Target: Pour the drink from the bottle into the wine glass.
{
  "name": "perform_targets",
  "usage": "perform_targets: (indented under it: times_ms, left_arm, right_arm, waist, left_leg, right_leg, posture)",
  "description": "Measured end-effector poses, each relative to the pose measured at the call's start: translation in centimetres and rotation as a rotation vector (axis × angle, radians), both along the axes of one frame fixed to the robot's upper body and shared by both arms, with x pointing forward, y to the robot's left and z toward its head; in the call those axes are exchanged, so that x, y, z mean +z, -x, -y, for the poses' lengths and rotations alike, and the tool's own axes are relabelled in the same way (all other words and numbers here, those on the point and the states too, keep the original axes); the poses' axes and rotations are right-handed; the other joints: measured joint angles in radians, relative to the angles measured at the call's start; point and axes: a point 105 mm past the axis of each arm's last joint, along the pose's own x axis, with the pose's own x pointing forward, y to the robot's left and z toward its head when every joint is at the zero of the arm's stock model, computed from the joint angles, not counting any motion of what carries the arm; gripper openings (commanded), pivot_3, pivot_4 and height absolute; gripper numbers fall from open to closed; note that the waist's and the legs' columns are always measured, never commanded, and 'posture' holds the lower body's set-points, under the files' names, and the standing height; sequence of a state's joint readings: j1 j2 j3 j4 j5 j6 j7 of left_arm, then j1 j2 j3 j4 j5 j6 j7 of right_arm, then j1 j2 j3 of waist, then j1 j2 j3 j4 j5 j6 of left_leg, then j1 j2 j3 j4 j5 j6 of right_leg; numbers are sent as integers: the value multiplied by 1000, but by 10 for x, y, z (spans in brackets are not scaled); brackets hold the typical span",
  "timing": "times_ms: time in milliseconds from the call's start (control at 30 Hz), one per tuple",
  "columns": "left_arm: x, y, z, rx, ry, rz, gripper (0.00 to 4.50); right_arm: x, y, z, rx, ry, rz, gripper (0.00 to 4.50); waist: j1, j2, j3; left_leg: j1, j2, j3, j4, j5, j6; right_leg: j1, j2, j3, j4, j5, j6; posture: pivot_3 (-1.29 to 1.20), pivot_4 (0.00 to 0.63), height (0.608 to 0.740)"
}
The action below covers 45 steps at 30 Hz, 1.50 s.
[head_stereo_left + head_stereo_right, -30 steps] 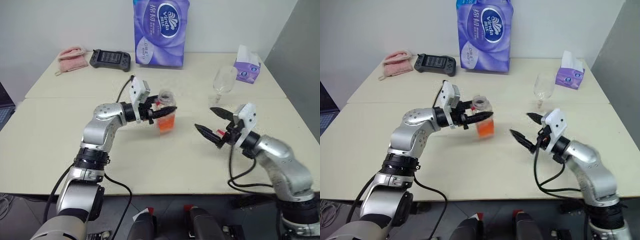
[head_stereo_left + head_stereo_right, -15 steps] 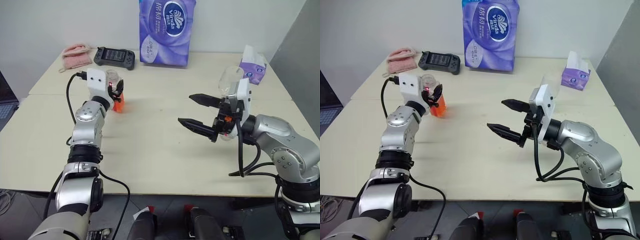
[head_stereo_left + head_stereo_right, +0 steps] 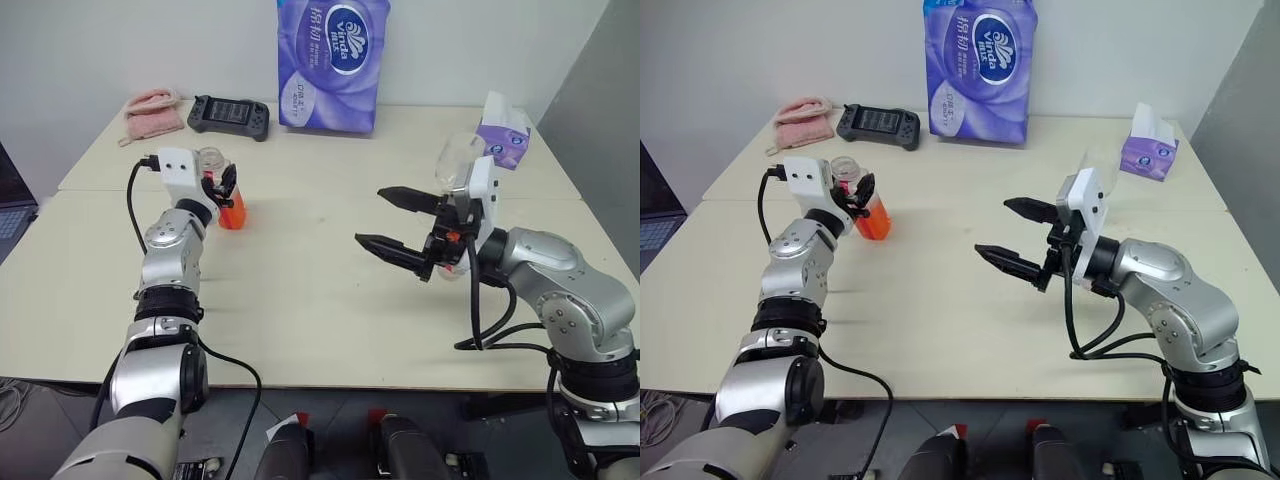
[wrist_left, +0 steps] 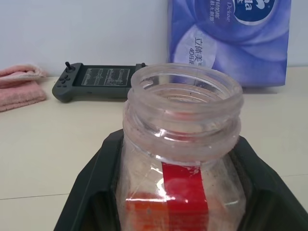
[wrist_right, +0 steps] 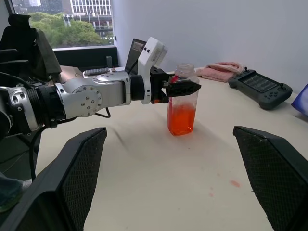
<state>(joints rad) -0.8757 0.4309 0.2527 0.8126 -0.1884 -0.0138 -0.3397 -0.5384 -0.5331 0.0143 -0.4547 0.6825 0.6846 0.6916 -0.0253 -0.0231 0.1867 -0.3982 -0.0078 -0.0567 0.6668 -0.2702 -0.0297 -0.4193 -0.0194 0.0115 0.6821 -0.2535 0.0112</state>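
Since a second ago, the left gripper has carried the bottle from the table's middle to its left side, where the bottle stands upright on the table. Both fingers are clamped on the bottle's sides. It is uncapped, its mouth open, with orange-red drink filling its lower part.

To the right, the right gripper hangs above the table with fingers spread wide, holding nothing and pointing left toward the bottle, well apart from it. Just behind its wrist stands the wine glass, its contents hard to tell.

Bare tabletop lies between bottle and glass. Along the far edge sit a pink cloth, controller, purple pack and tissue box.
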Motion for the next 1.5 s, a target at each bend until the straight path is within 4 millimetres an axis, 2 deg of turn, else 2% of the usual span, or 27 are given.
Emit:
perform_targets:
  times_ms: [167, 267, 400, 533, 767, 900, 1067, 1267, 1333, 1433, 1500]
  left_arm:
    - [0, -3, -3, -10, 14, -23, 2177]
    - [1, -5, -6, -12, 13, -32, 3146]
    - [-19, -5, -12, 1, 19, -105, 4432]
    - [-25, -4, -17, 12, 17, -131, 4471]
    - [-26, -3, -17, 5, 9, -134, 4471]
    - [-41, 6, -18, -19, -7, -173, 4471]
    - [-63, 34, -20, -29, -28, -224, 4471]
    - [-63, 72, -10, -41, -51, -247, 4471]
    - [-68, 96, -3, -53, -77, -278, 4471]
    - [-74, 118, 15, -154, -130, -320, 4471]
    - [-60, 129, 50, -358, -106, -284, 4471]
  right_arm:
    - [-1, -1, -1, -8, -4, -5, 4485]
    - [0, -1, -2, -8, -5, -3, 4500]
    - [2, -1, -3, -9, -6, 4, 4500]
    - [2, -2, -3, -10, -6, 3, 4500]
    - [2, -2, -4, -18, -16, 0, 4500]
    - [-6, -2, -1, -31, -16, -28, 4500]
    - [-19, 4, 2, -59, -14, -66, 4500]
    - [-32, 12, 4, -106, -26, -110, 4500]
    - [-44, 13, 12, -163, -50, -162, 4500]
    - [-68, 2, 32, -308, -63, -250, 4500]
    - [-86, -19, 53, -470, 3, -241, 4500]
  waist:
    - [-1, 0, 0]
    - [-1, 0, 0]
    - [-2, 0, 0]
    - [-2, 0, 0]
    - [-2, 0, 0]
    - [-2, 0, 0]
    - [-4, 0, 0]
    - [-3, 0, -1]
    - [-3, -1, -1]
    - [-2, -1, -1]
    - [6, -2, -1]
  left_leg:
    - [0, 0, 0, 0, 0, 0]
    - [1, 0, 1, 0, 0, 0]
    - [-1, 0, 0, 0, 0, 0]
    - [-1, 0, 1, 0, 0, 0]
    - [-1, 0, 1, 0, 0, 0]
    - [-1, 0, 1, 0, 0, 0]
    - [-1, 1, 0, -1, 0, 0]
    - [0, 1, -1, -1, 0, 0]
    - [0, 1, -1, -1, 0, 0]
    - [0, 1, 0, -1, 0, 0]
    - [1, 1, 0, -1, 2, 1]
  right_leg:
    - [0, 0, 0, 0, 0, 0]
    - [0, 0, 0, 0, 0, 0]
    - [-1, 0, 0, 0, 0, 0]
    - [-1, 0, 0, 0, 0, 0]
    - [-1, 0, 0, 0, 0, 0]
    - [-1, 0, 1, 0, 0, 0]
    - [-1, 0, 4, 0, 0, 0]
    - [0, 0, 4, 0, 0, -1]
    - [0, -1, 4, -1, 0, -1]
    - [0, -1, 5, -1, 0, -1]
    - [1, 0, 4, -2, 1, 0]
  posture:
    - [0, 150, 740]
    - [0, 150, 740]
    - [0, 150, 740]
    - [0, 150, 740]
    - [0, 150, 740]
    - [0, 150, 740]
    - [0, 150, 740]
    - [0, 150, 740]
    - [0, 150, 740]
    - [0, 150, 740]
    - [0, 150, 740]
